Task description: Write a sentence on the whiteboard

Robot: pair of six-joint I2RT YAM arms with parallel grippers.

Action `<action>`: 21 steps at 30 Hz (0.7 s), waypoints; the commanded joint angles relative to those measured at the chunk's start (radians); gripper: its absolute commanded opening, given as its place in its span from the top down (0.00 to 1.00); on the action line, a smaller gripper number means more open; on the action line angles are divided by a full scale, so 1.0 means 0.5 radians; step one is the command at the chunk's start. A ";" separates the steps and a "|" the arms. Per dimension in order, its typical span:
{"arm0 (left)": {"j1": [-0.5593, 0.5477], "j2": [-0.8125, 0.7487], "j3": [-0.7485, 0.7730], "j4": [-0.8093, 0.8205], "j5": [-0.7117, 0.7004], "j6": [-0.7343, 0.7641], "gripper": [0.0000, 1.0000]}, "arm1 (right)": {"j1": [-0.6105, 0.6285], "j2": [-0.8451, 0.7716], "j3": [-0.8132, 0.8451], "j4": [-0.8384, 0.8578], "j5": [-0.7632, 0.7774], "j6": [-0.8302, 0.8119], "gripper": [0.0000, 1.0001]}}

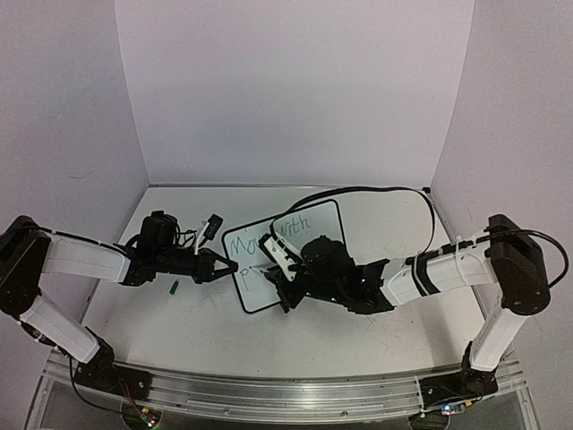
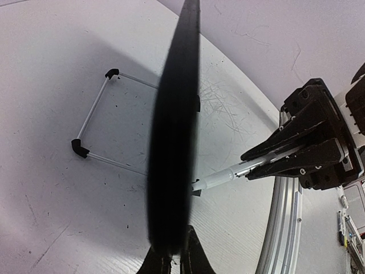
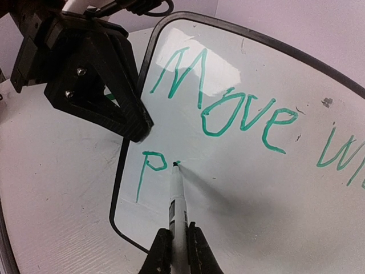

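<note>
The whiteboard (image 1: 255, 294) stands tilted at the table's middle, with green writing "Move wi…" above a "P" (image 3: 149, 165). My left gripper (image 1: 230, 266) is shut on its left black edge, which runs edge-on through the left wrist view (image 2: 174, 142) down to the jaws (image 2: 175, 251). My right gripper (image 3: 178, 234) is shut on a white marker (image 3: 177, 194), whose tip touches the whiteboard (image 3: 256, 188) just right of the "P". From the left wrist the right gripper (image 2: 246, 165) and marker (image 2: 219, 178) show at the right. The board's wire stand ends in two black feet (image 2: 80, 148).
A small green cap (image 1: 174, 288) lies on the table left of the board. The left arm's small black wrist camera sits behind the left gripper. A black cable (image 1: 376, 191) loops along the back. The table's metal front rail (image 2: 282, 228) runs near the arms' bases.
</note>
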 commanded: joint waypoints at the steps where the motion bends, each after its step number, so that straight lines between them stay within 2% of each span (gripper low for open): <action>1: 0.003 -0.023 0.041 -0.067 -0.101 0.115 1.00 | 0.004 0.028 0.051 -0.021 0.031 0.038 1.00; 21: 0.003 -0.030 0.038 -0.072 -0.103 0.116 1.00 | 0.046 -0.010 -0.086 -0.057 0.076 0.118 1.00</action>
